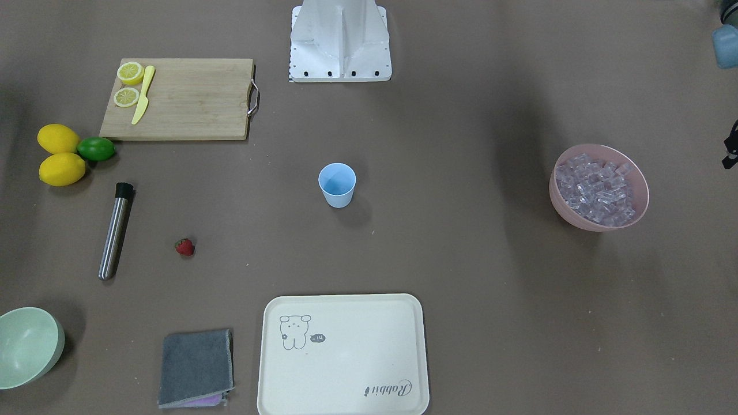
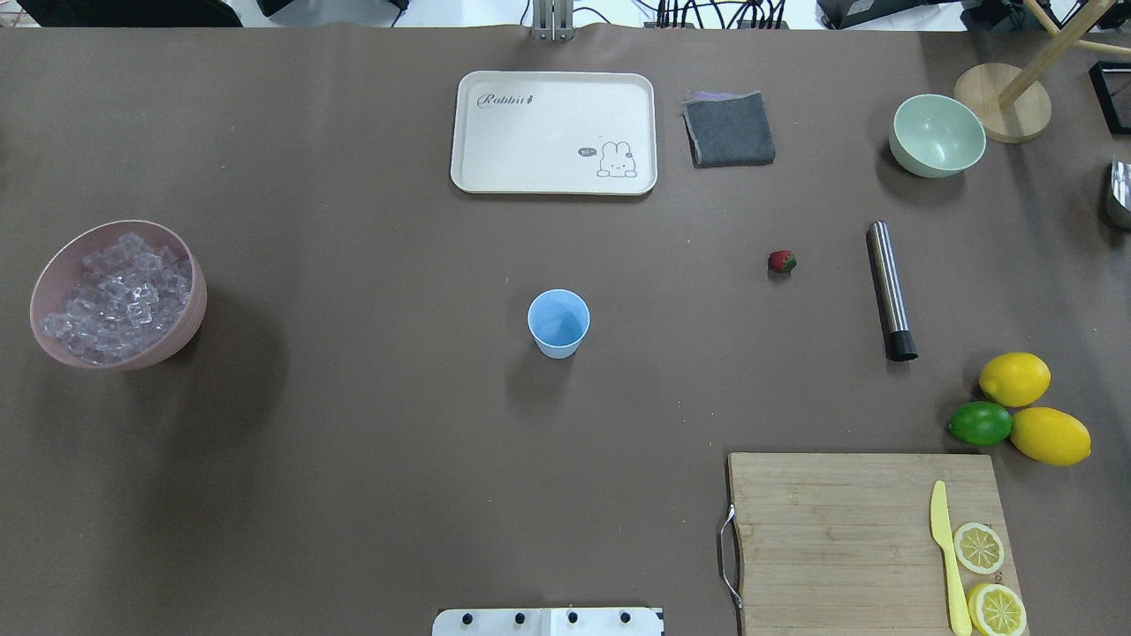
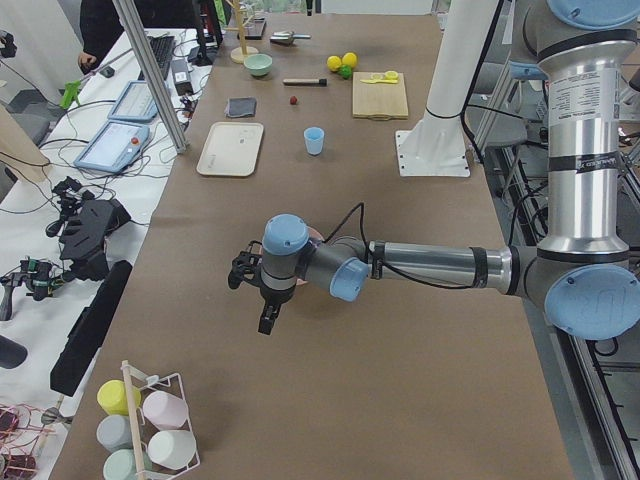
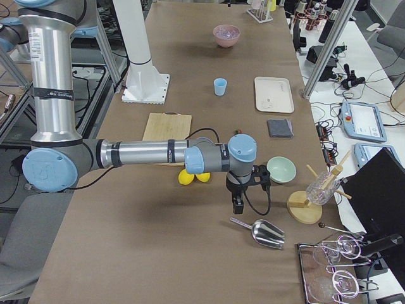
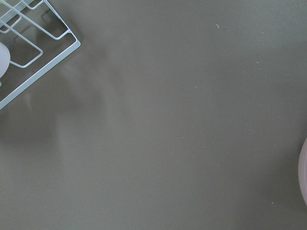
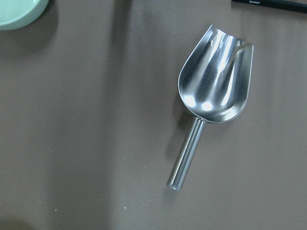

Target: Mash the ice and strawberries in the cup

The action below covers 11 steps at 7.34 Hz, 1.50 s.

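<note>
The left gripper point(image 3: 267, 322) is hanging above the table point(image 3: 400, 390), the right gripper point(image 4: 238, 204) hovering near the metal scoop point(image 6: 213, 86) (fingers spread on both).

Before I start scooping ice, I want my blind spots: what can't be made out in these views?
Left gripper, right gripper: only in side views, small; both are open.
Pink bowl: left wrist view's right edge cuts off all but a sliver of rim.
Metal scoop: mostly cut off by the overhead view's right edge.
Purple item: mostly hidden under the grey cloth, front-facing view.
</note>
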Each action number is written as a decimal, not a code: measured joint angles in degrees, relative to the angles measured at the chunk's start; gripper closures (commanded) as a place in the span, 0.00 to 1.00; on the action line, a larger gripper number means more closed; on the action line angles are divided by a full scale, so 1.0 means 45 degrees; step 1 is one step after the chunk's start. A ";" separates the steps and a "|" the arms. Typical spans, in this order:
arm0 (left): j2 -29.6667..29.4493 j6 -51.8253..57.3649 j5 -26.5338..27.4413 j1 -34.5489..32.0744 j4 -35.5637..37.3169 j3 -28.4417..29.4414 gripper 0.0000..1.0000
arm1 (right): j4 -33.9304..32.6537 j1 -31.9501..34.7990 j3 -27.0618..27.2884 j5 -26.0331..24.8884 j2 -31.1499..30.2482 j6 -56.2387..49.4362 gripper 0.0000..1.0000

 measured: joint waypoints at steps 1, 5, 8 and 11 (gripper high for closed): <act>0.0002 -0.0002 0.0003 0.0006 0.0019 0.0012 0.02 | -0.0001 0.0000 0.0023 0.0004 0.0040 0.0011 0.00; -0.0017 -0.0001 0.0004 0.0019 -0.0007 0.0157 0.02 | -0.0002 -0.0065 -0.0020 -0.0013 0.0170 -0.0004 0.00; -0.0038 0.0027 0.0003 0.0019 -0.0014 0.0080 0.02 | -0.0002 -0.0096 -0.0034 -0.0001 0.0177 -0.0032 0.00; -0.0112 0.0544 -0.1293 0.0019 -0.0333 0.0128 0.02 | -0.0002 -0.0098 0.0017 0.0000 0.0179 -0.0039 0.00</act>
